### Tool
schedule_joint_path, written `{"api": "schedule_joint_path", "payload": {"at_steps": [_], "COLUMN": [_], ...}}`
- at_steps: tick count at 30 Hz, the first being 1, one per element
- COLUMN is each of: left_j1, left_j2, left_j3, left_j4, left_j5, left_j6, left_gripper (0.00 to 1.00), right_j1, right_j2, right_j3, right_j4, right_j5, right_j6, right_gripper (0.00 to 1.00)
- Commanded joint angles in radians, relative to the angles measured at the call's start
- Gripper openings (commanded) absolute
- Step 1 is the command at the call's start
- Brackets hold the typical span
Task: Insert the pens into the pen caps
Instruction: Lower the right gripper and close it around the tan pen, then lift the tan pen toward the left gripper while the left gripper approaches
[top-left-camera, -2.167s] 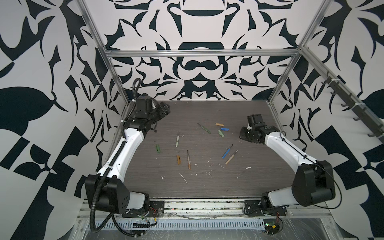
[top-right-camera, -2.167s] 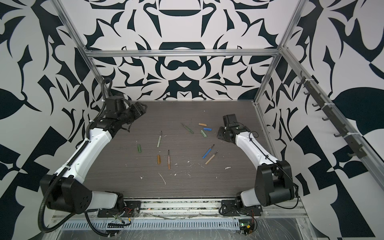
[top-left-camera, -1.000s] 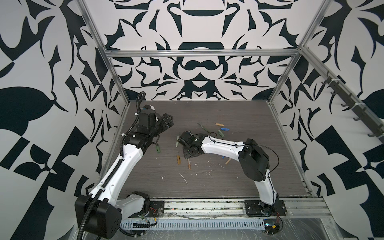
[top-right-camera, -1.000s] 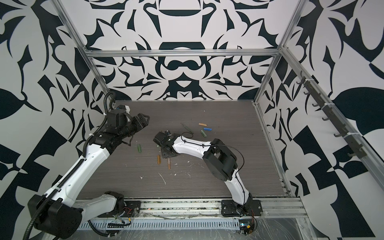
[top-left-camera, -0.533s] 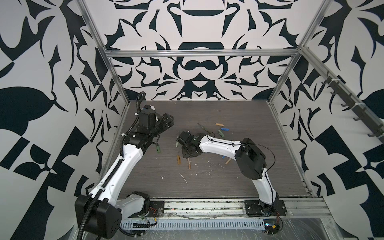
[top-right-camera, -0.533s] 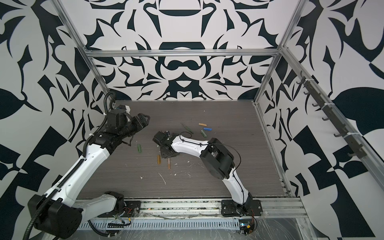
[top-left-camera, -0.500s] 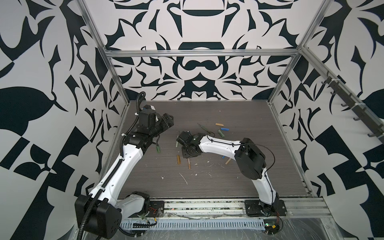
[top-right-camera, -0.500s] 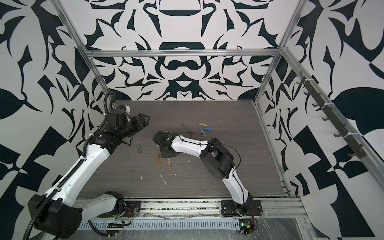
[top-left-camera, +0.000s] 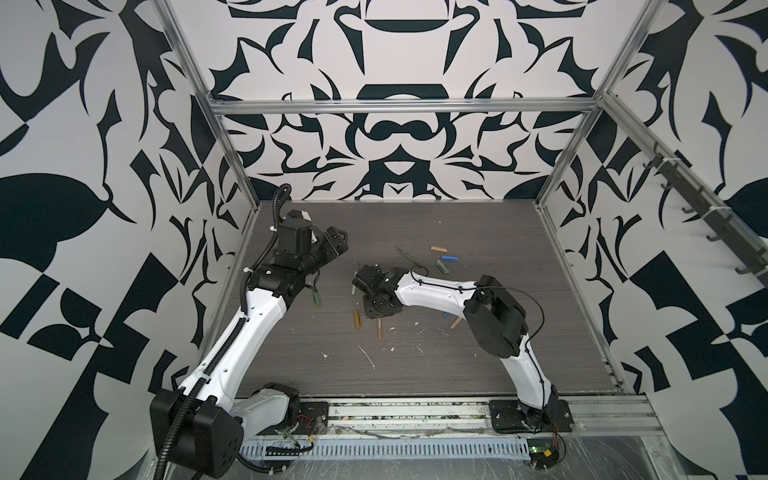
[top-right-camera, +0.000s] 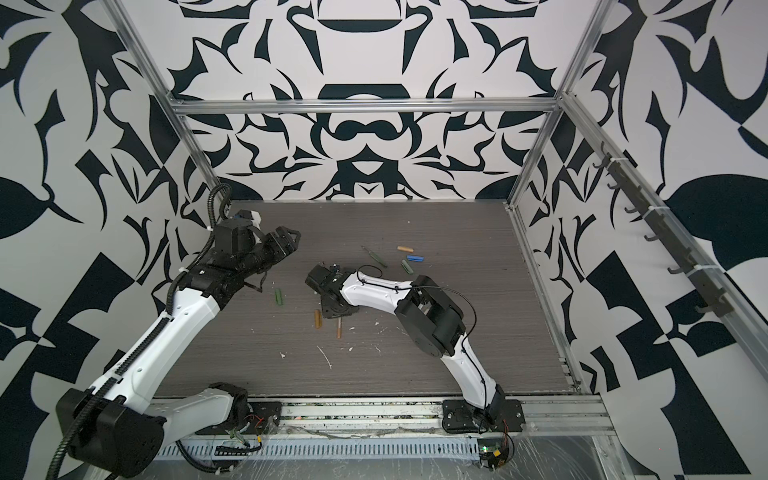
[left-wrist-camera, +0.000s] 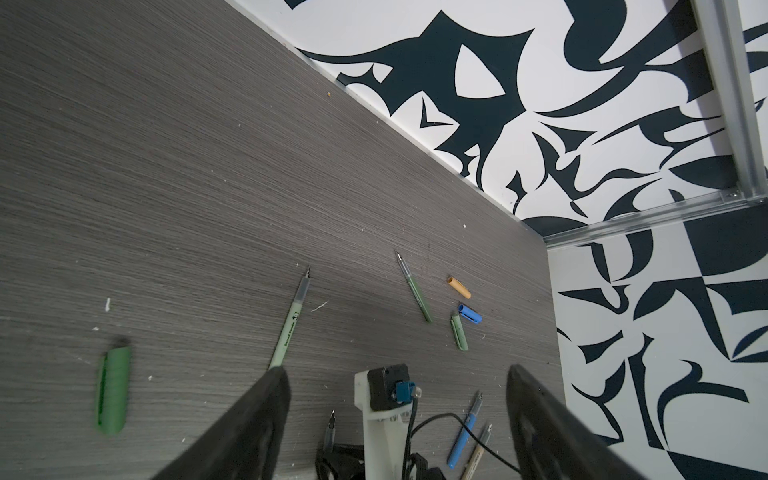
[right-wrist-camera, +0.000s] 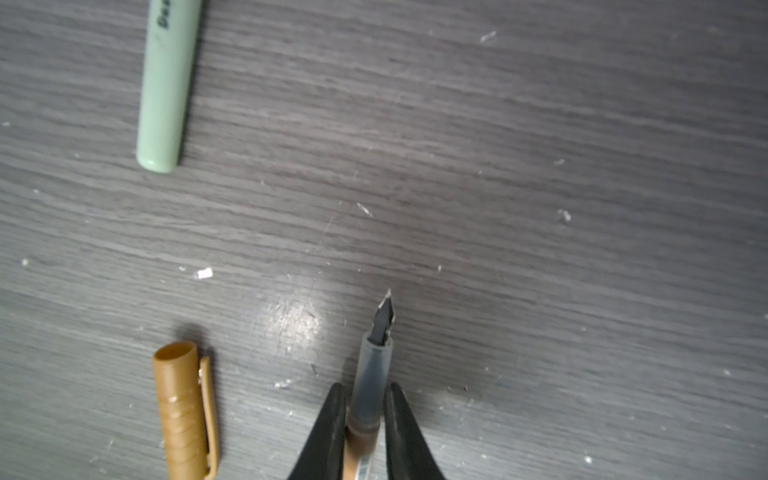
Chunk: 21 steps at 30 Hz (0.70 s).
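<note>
A dark grey wood-grain tabletop (top-left-camera: 478, 365), dusted with white flecks (top-left-camera: 368, 357), sits inside black-and-white patterned walls (top-left-camera: 395, 137) on an aluminium frame (top-left-camera: 399, 106). At frame centre the right gripper (right-wrist-camera: 368, 399) straddles the ochre-brown pen (right-wrist-camera: 370, 365), with the ochre-brown cap (right-wrist-camera: 183, 411) just beside it and the pale green pen (right-wrist-camera: 164, 104) near. The right arm (top-left-camera: 436, 291) overlies the blue pen (left-wrist-camera: 459, 442) and tan pen (left-wrist-camera: 473, 459). Above centre cluster the tan cap (top-left-camera: 439, 249), blue cap (top-left-camera: 449, 259), light green cap (top-left-camera: 442, 267) and dark green pen (top-left-camera: 409, 255). The dark green cap (top-left-camera: 316, 297) lies left of centre, below the left gripper (left-wrist-camera: 395, 372), whose jaws are spread wide and hold nothing.

Dark wood-grain table (right-wrist-camera: 540, 124) lies scattered with white flecks (right-wrist-camera: 203, 273).
</note>
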Motion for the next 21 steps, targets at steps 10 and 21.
{"api": "schedule_joint_path", "payload": {"at_steps": [10, 21], "left_j1": [0.006, 0.006], "left_j2": [0.010, 0.025], "left_j3": [-0.006, 0.000], "left_j4": [0.011, 0.021], "left_j5": [0.015, 0.047], "left_j6": [0.002, 0.022], "left_gripper": [0.84, 0.84], "right_j1": [0.004, 0.001], "right_j2": [-0.001, -0.110], "right_j3": [-0.051, -0.127], "right_j4": [0.040, 0.114], "right_j5": [-0.011, 0.045], "right_j6": [0.037, 0.024], "right_gripper": [0.22, 0.11]}}
